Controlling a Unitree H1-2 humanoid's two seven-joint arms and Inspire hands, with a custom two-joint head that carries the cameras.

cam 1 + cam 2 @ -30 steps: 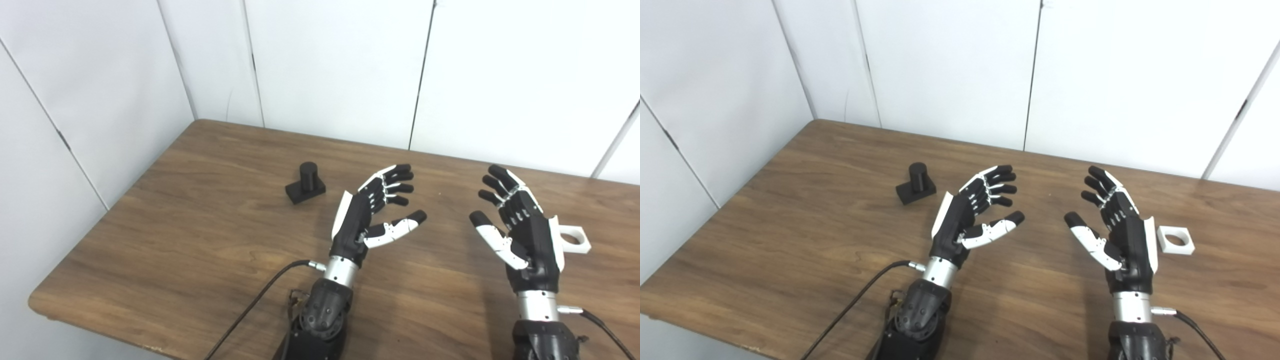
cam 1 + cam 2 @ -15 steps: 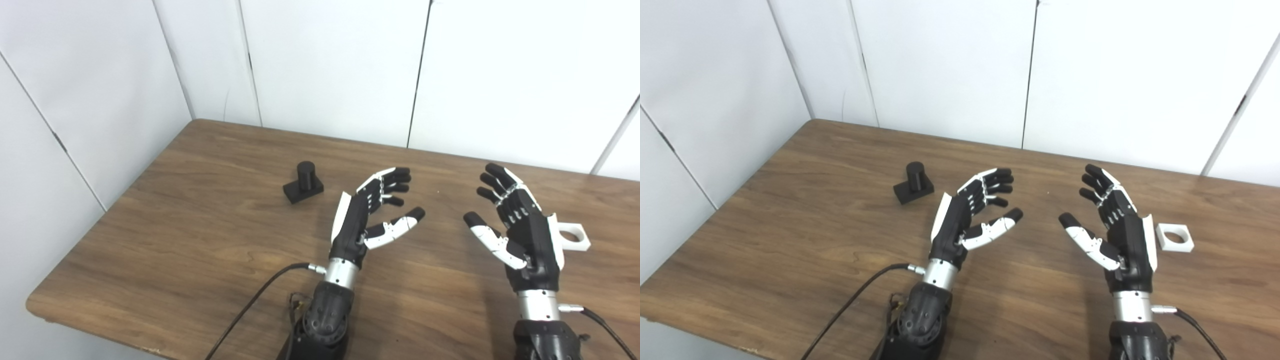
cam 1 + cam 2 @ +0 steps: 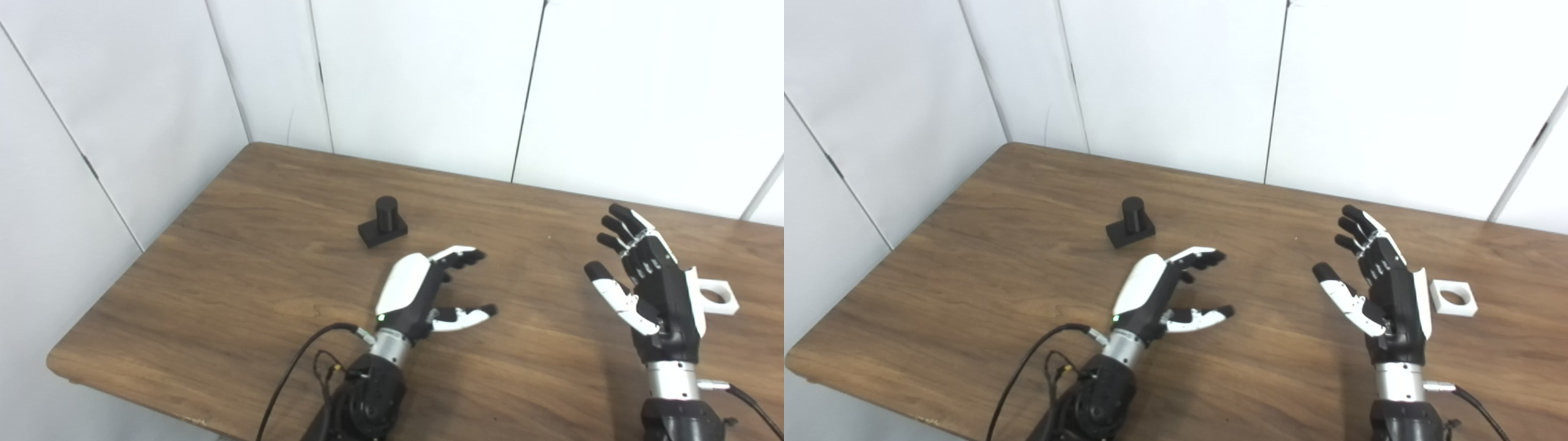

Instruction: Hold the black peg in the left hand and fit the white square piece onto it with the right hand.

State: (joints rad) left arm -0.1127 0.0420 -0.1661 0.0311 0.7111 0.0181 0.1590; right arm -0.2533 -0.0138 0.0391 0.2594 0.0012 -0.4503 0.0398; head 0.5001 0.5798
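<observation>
The black peg (image 3: 383, 222), a short cylinder on a square base, stands upright on the wooden table (image 3: 245, 245), left of centre. My left hand (image 3: 422, 288) is open and empty, turned back-up, low over the table, to the right of and nearer than the peg. The white square piece (image 3: 1453, 297) with a round hole lies flat at the right; in the left eye view (image 3: 716, 296) my right hand partly hides it. My right hand (image 3: 652, 288) is open and empty, palm facing left, just left of the white piece.
White wall panels (image 3: 429, 79) stand close behind the table and along its left side. The table's front edge (image 3: 153, 404) runs along the bottom left. A black cable (image 3: 288, 380) hangs from my left forearm.
My left hand has rolled from palm-sideways to back-up and dropped lower and nearer. The camera has shifted a little. My right hand, the peg and the white piece stay put.
</observation>
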